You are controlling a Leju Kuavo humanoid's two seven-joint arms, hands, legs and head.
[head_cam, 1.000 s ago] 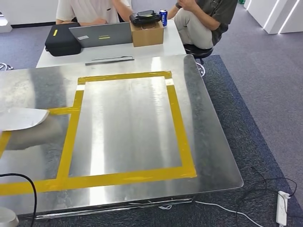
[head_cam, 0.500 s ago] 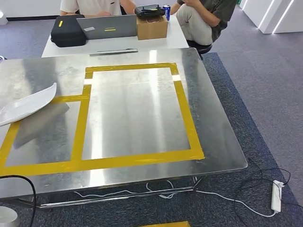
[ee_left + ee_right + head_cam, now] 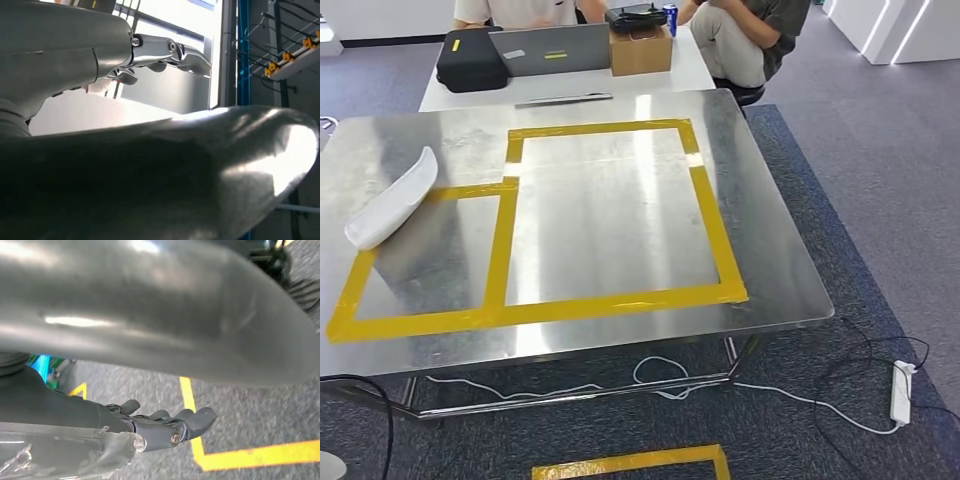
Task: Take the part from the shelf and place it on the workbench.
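Left robot hand (image 3: 113,50) empty, with fingers stretched out away from the pale curved part (image 3: 392,198); right robot hand (image 3: 151,427) empty, with fingers extended over the floor, away from the same part. Neither hand clamps it. The whole part lies on the left side of the steel tabletop (image 3: 773,270), across the yellow tape (image 3: 501,250). Likely hazards: the smooth, curved shell could rock and skate on the polished metal.
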